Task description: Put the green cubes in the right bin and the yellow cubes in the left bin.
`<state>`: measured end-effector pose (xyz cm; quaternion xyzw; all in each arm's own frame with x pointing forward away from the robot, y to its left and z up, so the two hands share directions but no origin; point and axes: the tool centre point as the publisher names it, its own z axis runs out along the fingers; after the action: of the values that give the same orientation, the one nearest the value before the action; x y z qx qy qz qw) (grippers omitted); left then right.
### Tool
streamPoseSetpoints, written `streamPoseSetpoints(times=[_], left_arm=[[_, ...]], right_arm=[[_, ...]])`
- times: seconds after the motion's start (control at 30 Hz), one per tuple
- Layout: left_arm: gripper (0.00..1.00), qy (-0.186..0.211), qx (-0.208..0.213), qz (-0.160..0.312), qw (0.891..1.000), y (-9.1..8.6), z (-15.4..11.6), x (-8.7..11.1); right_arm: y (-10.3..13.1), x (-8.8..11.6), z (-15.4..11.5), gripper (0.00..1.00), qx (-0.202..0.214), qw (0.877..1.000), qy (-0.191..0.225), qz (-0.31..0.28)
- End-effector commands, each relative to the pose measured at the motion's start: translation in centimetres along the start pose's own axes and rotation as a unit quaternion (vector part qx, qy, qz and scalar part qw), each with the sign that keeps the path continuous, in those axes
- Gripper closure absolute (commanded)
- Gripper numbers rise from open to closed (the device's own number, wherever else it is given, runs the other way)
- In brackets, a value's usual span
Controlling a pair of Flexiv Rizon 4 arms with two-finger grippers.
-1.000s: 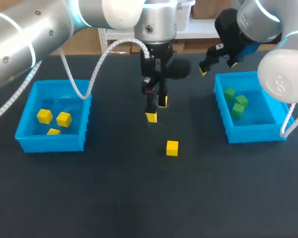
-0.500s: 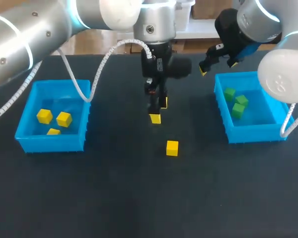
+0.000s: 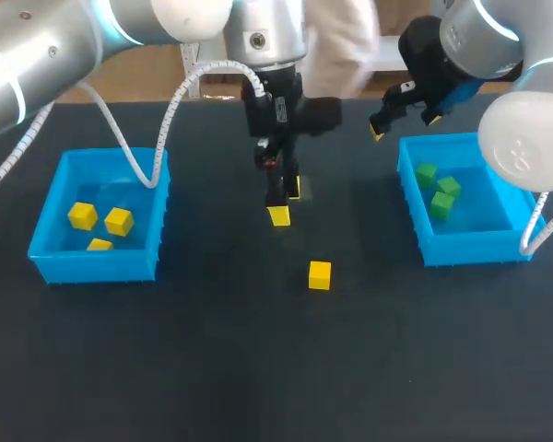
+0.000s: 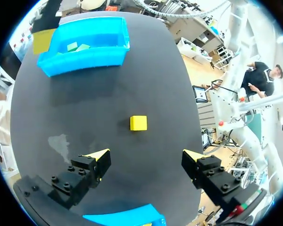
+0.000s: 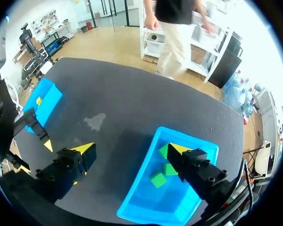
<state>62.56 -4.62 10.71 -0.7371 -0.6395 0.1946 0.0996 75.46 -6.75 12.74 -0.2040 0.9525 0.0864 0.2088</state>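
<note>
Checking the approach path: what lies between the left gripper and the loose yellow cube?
Nothing: bare table between left gripper and yellow cube, per left wrist view.

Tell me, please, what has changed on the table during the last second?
The left arm shifted slightly toward the left bin; its left gripper is open above the table, near the loose yellow cube. Nothing was taken or let go. The right gripper, the right bin and the yellow cube stayed put.

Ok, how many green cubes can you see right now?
3 green cubes, all in the right bin: one toward its back left, one just beside it, one in front of those. None lies on the table, and none looks hidden.
</note>
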Motion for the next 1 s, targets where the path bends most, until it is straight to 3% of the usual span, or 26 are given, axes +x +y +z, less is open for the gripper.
streamPoseSetpoints(times=[0.03, 0.17, 0.27, 0.57, 1.0], left_arm=[[0.00, -0.016, -0.003, 0.000, 1.000, -0.9, 0.1, -0.1], [0.00, -0.056, 0.012, 0.018, 0.998, -1.5, -0.8, -0.8], [0.00, -0.057, 0.021, 0.028, 0.998, -1.7, -1.0, -0.9], [0.00, -0.018, -0.004, 0.036, 0.999, -2.1, 0.8, -0.9], [0.00, -0.012, -0.028, 0.026, 0.999, -2.2, 2.8, -1.2]], right_arm=[[0.0, 0.0, 0.0, 0.00, 0.000, 1.000, 0.000, 0.000], [0.0, 0.0, 0.0, 0.00, 0.000, 1.000, 0.000, 0.000], [0.0, 0.0, 0.0, 0.00, 0.000, 1.000, 0.000, 0.000], [0.0, 0.0, 0.0, 0.00, 0.000, 1.000, 0.000, 0.000], [0.0, 0.0, 0.0, 0.00, 0.000, 1.000, 0.000, 0.000]])
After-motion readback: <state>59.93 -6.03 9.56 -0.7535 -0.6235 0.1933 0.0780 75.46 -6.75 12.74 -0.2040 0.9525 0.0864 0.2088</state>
